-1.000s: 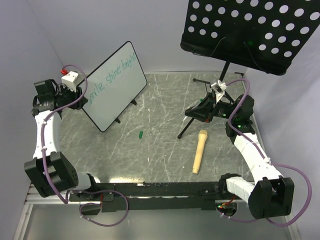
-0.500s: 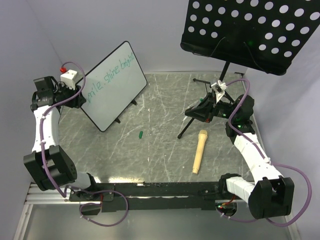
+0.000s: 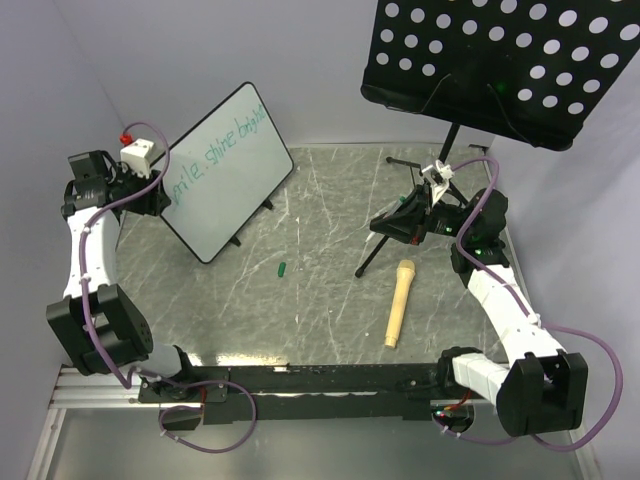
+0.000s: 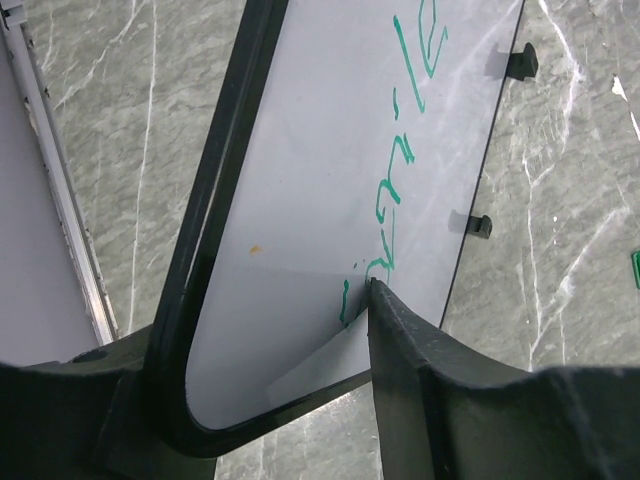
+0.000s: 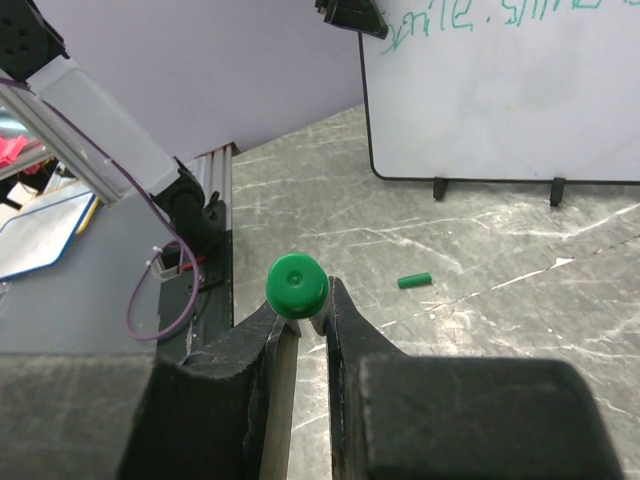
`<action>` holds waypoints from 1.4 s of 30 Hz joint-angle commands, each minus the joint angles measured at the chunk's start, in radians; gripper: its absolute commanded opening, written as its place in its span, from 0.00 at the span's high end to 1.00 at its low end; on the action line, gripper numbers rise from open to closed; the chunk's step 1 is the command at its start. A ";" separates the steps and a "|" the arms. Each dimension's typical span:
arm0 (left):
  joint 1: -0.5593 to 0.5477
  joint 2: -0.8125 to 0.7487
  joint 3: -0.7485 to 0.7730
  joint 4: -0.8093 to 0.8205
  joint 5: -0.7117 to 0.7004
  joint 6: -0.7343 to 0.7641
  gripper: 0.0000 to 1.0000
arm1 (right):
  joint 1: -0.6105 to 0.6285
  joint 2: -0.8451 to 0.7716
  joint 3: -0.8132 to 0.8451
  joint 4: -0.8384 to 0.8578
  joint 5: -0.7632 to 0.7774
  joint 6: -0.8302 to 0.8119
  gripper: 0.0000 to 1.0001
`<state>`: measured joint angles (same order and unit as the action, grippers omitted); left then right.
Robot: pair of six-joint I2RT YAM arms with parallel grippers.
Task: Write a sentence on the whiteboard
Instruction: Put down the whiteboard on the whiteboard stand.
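The whiteboard (image 3: 228, 170) stands tilted on its small feet at the back left. The teal sentence (image 3: 222, 148) runs along its upper long edge. My left gripper (image 3: 158, 196) is at the board's left corner, open. In the left wrist view its jaws straddle that corner (image 4: 262, 322), and the right fingertip (image 4: 372, 290) is at the board's face (image 4: 320, 180), beside the first teal strokes (image 4: 398, 180). My right gripper (image 3: 388, 222) hovers at centre right, shut on a green marker (image 5: 296, 286) seen end-on. The board (image 5: 500, 100) lies far ahead of it.
A small green cap (image 3: 283, 268) lies on the marble table in front of the board. A wooden microphone-shaped piece (image 3: 398, 302) lies at right. The black perforated music stand (image 3: 505, 65) rises at back right, and its tripod leg (image 3: 368, 262) reaches toward the centre.
The left gripper has drawn back to the left along the board and its jaws have widened, still hiding the start of the sentence's first word from above. The right arm has not moved.
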<state>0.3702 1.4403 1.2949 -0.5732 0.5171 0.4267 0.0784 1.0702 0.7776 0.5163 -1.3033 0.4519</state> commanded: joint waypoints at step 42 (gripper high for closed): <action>0.012 0.098 0.101 0.116 -0.152 0.007 0.31 | -0.009 0.014 -0.001 0.033 -0.013 -0.021 1.00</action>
<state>0.3801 1.5375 1.3865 -0.5194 0.3805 0.4099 0.0776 1.0836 0.7776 0.5156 -1.3029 0.4477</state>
